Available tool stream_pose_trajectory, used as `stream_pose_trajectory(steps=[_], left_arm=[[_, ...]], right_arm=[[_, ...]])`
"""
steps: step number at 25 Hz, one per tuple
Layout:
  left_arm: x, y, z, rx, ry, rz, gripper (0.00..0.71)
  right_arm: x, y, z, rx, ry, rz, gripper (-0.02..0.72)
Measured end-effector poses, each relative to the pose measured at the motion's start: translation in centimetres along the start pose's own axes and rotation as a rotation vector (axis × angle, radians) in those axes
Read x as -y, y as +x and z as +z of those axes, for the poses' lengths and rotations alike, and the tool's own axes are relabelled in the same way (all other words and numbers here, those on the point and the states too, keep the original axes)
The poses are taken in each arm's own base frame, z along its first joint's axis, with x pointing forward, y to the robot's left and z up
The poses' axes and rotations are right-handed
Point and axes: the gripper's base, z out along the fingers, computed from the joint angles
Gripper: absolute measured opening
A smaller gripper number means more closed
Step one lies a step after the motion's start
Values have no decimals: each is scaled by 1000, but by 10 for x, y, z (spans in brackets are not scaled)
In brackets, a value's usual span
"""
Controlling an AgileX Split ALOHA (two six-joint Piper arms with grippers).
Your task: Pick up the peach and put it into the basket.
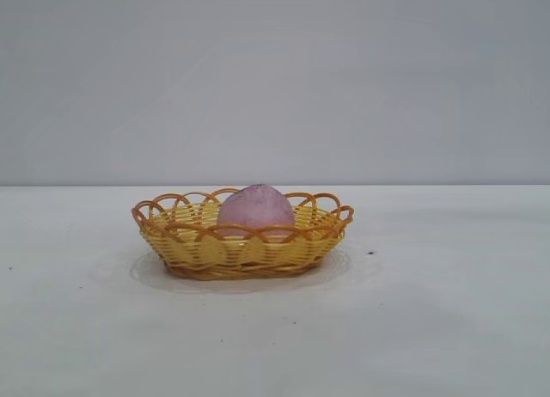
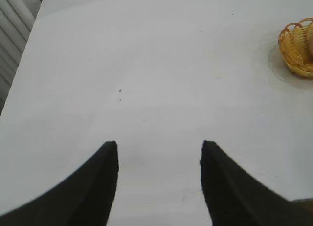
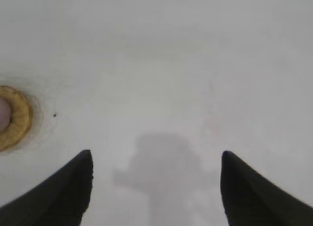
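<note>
The pink-mauve peach (image 1: 255,210) lies inside the yellow woven basket (image 1: 198,247) with its orange-brown looped rim, in the middle of the white table in the exterior view. Neither arm shows in that view. In the left wrist view the basket (image 2: 295,50) sits far off at the picture's edge; my left gripper (image 2: 159,146) is open and empty over bare table. In the right wrist view the basket (image 3: 19,116) shows at the edge with a sliver of the peach (image 3: 4,113); my right gripper (image 3: 155,157) is open and empty above the table.
The white table (image 1: 430,311) spreads around the basket, with a plain grey wall behind. A small dark speck (image 1: 370,253) lies right of the basket. Grey slats (image 2: 12,20) show past the table's edge in the left wrist view.
</note>
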Motion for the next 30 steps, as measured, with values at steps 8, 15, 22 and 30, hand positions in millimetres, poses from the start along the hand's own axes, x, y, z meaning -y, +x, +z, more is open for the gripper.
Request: stream_pose_trajectory(steps=[8, 15, 22, 30], left_arm=[[0, 0, 0, 0, 0, 0, 337], [0, 0, 0, 0, 0, 0, 337], [0, 0, 0, 0, 0, 0, 337], [0, 0, 0, 0, 0, 0, 337]], right_arm=[[-4, 104, -28, 101, 38, -13, 474], [-9, 184, -24, 217, 22, 32, 474], [-11, 230, -1, 309, 17, 41, 474], [-13, 237, -1, 433, -1, 62, 474]])
